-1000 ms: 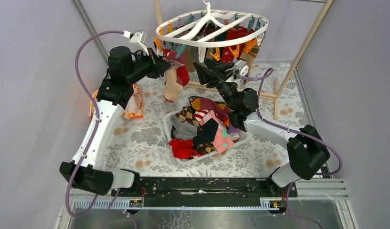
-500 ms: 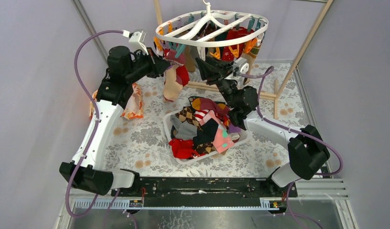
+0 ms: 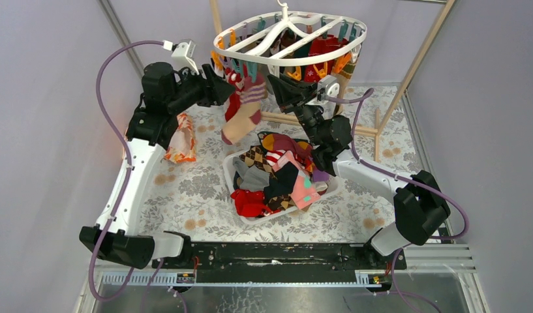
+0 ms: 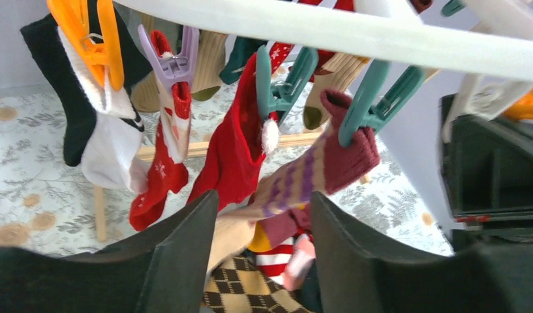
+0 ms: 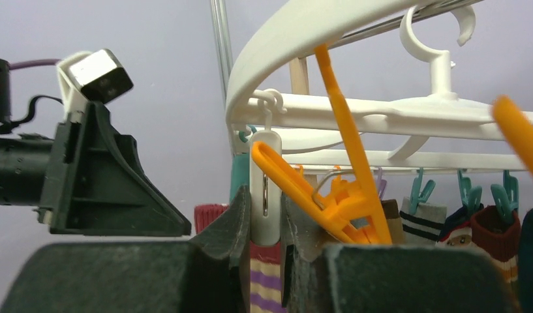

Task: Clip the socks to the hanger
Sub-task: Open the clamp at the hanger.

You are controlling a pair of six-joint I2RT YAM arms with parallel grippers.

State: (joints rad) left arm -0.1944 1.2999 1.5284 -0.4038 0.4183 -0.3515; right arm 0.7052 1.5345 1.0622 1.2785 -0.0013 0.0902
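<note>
A flower-patterned bench (image 3: pixel 185 195) lies under the white oval hanger (image 4: pixel 329 29), which hangs from its hook inside a light wooden frame (image 3: pixel 420 59). Both arms reach up to the hanger's near rim. A white basket (image 3: pixel 258 220) sits on the bench below and in front of the hanger, heaped with loose socks (image 3: pixel 276 176) — argyle, pink, black, red. An orange floral cloth (image 3: pixel 179 140) lies lower down, off the hanger's left end.

The left hand (image 4: pixel 263 205) is just below the hanger's left front rim, released, its fingers (image 4: pixel 185 254) spread with nothing between them. Past that gap a maroon-cuffed striped sock (image 4: pixel 316 176) hangs from the hanger by its cuff, caught in a teal clip (image 4: pixel 374 98). A red sock (image 4: pixel 231 150) hangs beside it on the next teal clip, with more socks pegged further round the rim.

The right hand (image 5: pixel 265 202) is under the middle of the hanger's front rim — clenched, grasping a white clip (image 5: pixel 267 176) that dangles from the rim.
</note>
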